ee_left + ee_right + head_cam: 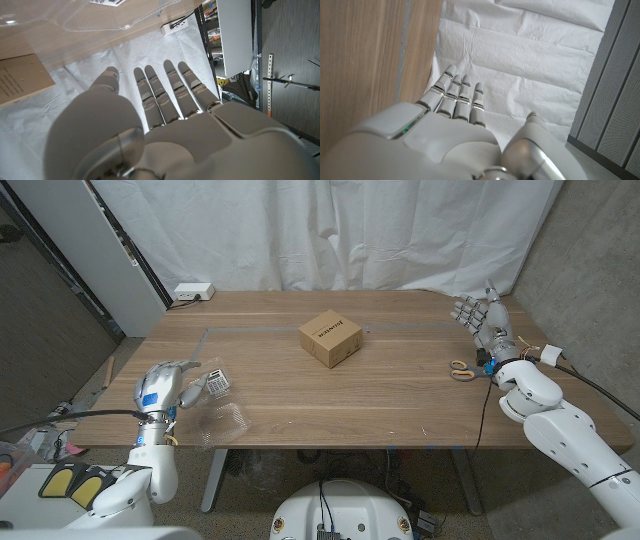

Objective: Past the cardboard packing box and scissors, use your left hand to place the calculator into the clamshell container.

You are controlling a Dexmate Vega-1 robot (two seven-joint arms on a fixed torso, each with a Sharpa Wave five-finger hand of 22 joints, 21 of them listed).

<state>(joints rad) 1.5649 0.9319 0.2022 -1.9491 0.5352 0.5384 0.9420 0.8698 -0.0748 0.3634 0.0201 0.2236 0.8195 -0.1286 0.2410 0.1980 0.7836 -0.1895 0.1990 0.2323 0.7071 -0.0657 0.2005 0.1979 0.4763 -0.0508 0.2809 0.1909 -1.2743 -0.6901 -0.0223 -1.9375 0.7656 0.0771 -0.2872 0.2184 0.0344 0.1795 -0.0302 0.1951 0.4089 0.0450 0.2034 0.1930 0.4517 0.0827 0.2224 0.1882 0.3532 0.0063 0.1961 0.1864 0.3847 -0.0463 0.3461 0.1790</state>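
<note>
A: Where's the calculator (218, 381)?
B: At eight o'clock from the box (330, 338), apparently inside the clear clamshell (222, 420).
A: Hands?
B: Left hand (165, 383) beside it, fingers straight, released. Right hand (484, 317) spread, empty, above the scissors (461, 369)

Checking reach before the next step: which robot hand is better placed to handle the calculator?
Left. The left robot hand is open right beside the calculator and clamshell container; the right robot hand is across the table by the scissors.

You're working over a matt wooden surface (400, 395) with visible grain. The packing box (329, 338) is plain brown cardboard, the clamshell container (222, 418) clear, glossy plastic. Both robot hands, left (165, 385) and right (485, 315), have smooth grey shells. A creased white cloth (330, 230) hangs behind.
</note>
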